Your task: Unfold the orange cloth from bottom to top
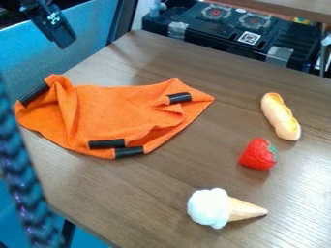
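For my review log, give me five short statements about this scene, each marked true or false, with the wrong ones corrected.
1. The orange cloth lies fully flat. False: it is rumpled, with folds and raised ridges.
2. The toy strawberry lies between the toy bread and the toy ice cream cone. True.
3. The gripper is gripping the orange cloth. False: it is at the upper left of the view, apart from the cloth.
4. Four black strips show on the orange cloth. True.
5. The toy ice cream cone's tip points toward the orange cloth. False: it points away, to the right of the view.
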Available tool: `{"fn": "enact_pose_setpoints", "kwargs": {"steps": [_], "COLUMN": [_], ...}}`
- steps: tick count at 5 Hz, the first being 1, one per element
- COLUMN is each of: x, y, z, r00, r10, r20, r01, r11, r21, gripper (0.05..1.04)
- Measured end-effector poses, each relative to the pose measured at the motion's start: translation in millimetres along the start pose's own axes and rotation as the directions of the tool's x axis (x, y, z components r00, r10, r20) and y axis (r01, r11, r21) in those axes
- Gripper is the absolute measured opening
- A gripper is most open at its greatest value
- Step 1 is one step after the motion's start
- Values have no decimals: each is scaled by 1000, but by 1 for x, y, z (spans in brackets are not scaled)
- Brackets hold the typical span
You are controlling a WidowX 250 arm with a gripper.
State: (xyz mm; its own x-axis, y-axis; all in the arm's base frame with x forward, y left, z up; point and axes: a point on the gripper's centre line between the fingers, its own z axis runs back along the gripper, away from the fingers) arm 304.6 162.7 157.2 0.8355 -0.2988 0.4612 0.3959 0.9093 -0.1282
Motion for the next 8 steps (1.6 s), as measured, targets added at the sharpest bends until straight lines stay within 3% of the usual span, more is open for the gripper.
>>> {"fn": "enact_pose_setpoints", "kwargs": {"steps": [2, 3, 4, 5, 6, 8], "x": [-16, -18, -24, -31, -38, -44], "y": [-5, -23, -43, -64, -76, -86], "z": [-23, -31, -40, -54, -61, -71], "r00": [999, 991, 966, 928, 894, 852], "r10": [-6, -122, -253, -369, -446, -514], "r20": [-37, -50, -50, -49, -48, -96], "r01": [5, 121, 255, 372, 441, 519], "r11": [999, 992, 966, 912, 856, 808], "r21": [-44, -27, 39, 175, 270, 280], "gripper": [999, 999, 999, 999, 999, 999]}}
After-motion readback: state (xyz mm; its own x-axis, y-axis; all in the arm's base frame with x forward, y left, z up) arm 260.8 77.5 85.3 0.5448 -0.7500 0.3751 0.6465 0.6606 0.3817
